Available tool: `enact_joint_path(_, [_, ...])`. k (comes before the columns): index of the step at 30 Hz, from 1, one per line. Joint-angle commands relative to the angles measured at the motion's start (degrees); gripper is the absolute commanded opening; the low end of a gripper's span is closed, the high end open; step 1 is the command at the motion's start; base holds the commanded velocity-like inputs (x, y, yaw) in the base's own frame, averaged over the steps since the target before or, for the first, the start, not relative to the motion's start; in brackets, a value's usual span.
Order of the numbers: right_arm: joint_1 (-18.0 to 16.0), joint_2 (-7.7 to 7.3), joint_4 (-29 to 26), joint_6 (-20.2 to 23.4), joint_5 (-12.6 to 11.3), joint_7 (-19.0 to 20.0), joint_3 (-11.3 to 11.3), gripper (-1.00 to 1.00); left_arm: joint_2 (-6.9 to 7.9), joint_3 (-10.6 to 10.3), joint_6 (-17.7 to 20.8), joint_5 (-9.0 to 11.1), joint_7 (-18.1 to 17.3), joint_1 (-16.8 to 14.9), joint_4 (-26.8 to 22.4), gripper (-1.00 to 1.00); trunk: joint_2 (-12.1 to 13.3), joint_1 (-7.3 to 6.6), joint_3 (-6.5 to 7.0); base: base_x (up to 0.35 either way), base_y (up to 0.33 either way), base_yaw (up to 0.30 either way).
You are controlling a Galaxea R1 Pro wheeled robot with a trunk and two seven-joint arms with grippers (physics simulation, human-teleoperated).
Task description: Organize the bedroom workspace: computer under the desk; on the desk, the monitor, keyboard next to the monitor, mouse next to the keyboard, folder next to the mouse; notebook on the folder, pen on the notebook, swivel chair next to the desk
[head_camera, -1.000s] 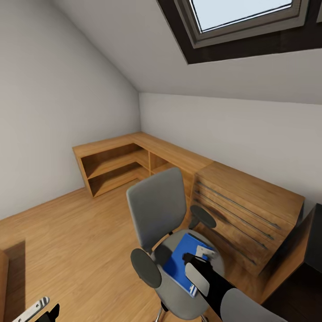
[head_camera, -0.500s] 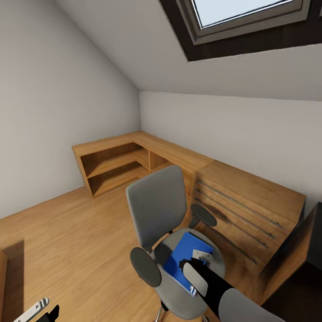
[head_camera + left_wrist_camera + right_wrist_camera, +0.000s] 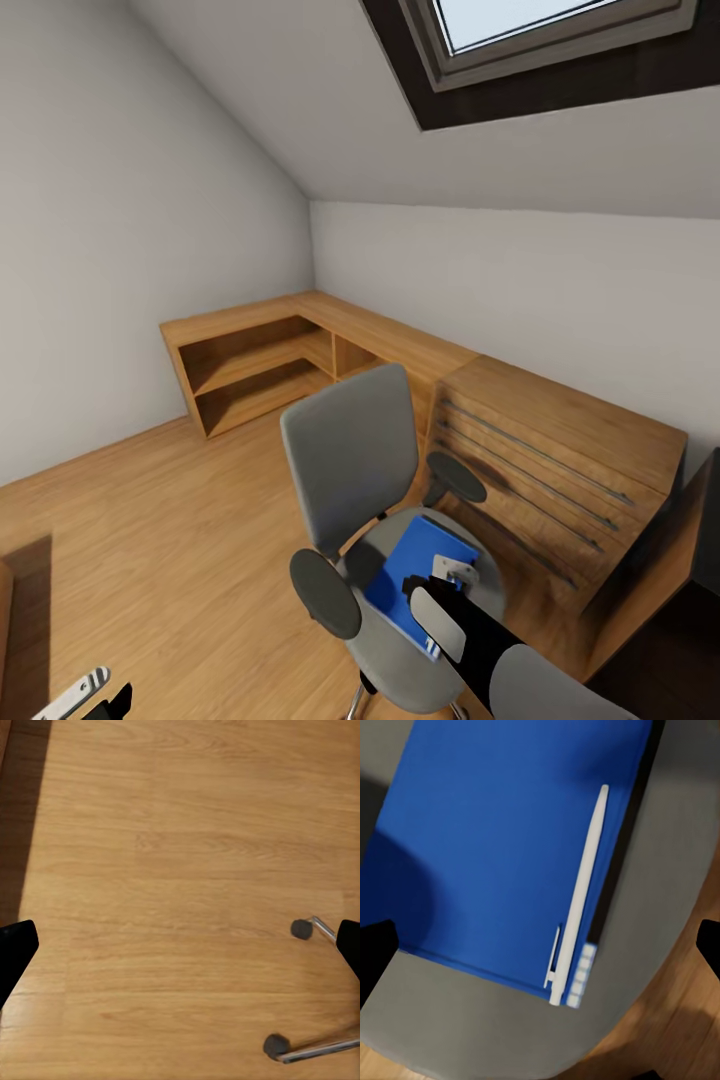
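Grey swivel chair [image 3: 385, 560] carries the blue folder [image 3: 410, 575] flat on its seat, the pen [image 3: 579, 896] along one edge. Right gripper [image 3: 445, 575] hangs over them, fingers spread wide, holding nothing, probably lining up a pick.

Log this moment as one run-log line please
right gripper: open above folder | pen: lying on folder | folder: on swivel chair seat | left gripper: open over floor

No legible text, labels or numbers anywhere.
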Motion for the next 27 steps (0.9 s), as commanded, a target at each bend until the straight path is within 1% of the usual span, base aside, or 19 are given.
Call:
enact_joint_path(1, [-0.1,-0.03,0.0,0.2,-0.1,-0.4,0.4,1.00,0.01,0.0,0.2,0.3,0.3,0.0,0.1,1.00,-0.5,0.23,-0.24,0.000,0.000,0.000])
enact_joint_path(3, [-0.1,-0.08,0.0,0.1,-0.1,-0.4,0.3,1.00,0.01,0.0,0.2,0.0,0.2,0.0,1.0,1.00,-1.3,0.67,-0.60,0.000,0.000,0.000])
enact_joint_path(13, [-0.1,-0.07,0.2,0.1,-0.2,-0.4,0.2,1.00,0.01,0.0,0.2,-0.1,0.2,0.0,1.2,1.00,-5.3,2.87,-2.39,0.000,0.000,0.000])
enact_joint_path(19, [-0.1,-0.03,3.9,0.1,-0.4,0.6,0.1,1.00,0.01,0.0,0.1,-0.1,0.2,0.0,1.2,1.00,-7.7,4.19,-3.47,0.000,0.000,0.000])
enact_joint_path(27, [-0.1,-0.03,4.5,0.1,-0.3,1.2,0.1,1.00,0.01,0.0,0.1,-0.2,0.1,0.0,1.2,1.00,-10.9,5.94,-4.91,0.000,0.000,0.000])
